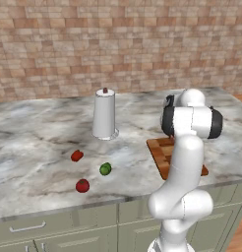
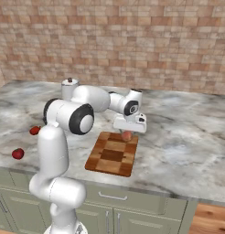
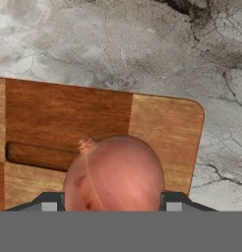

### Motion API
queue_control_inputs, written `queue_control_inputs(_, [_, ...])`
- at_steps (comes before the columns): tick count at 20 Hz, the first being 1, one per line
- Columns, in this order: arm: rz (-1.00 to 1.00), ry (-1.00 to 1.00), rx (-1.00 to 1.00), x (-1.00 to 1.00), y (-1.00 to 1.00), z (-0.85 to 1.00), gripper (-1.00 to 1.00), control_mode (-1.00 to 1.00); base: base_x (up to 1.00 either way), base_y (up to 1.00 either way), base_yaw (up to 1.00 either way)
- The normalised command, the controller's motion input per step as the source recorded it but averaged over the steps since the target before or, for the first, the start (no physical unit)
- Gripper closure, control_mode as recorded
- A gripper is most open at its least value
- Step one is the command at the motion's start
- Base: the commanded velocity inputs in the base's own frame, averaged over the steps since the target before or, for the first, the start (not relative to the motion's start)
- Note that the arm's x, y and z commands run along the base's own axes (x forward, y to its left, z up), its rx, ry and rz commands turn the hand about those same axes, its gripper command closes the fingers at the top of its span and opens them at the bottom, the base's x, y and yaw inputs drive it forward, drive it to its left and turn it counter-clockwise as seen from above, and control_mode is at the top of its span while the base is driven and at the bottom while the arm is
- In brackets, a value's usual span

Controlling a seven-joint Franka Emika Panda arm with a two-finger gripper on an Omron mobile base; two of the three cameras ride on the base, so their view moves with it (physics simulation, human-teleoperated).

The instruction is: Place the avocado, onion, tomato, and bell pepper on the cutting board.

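My gripper is shut on the pale orange-pink onion, holding it over the far right corner of the checkered cutting board. Whether the onion touches the wood I cannot tell. In the hand view the onion sits between my gripper's dark tips, above the board corner. In the left base view my arm hides part of the board. Left of it on the counter lie the bell pepper, avocado and tomato. The pepper and tomato lie at far left.
A tall pale canister with a dark knob stands at the back of the marble counter, behind the vegetables. A brick wall closes off the rear. The counter's front edge runs just below the tomato and the board.
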Motion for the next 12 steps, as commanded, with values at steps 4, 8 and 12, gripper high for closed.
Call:
queue_control_inputs(4, [0.0,0.0,0.0,0.0,0.0,-0.19,-1.0,-1.0,0.0,0.0,0.0])
queue_control_inputs(8, [0.0,0.0,0.0,0.0,0.0,-0.02,-1.0,-1.0,0.0,0.0,0.0])
queue_control_inputs(12, [0.0,0.0,0.0,0.0,0.0,0.0,-1.0,-1.0,0.0,0.0,0.0])
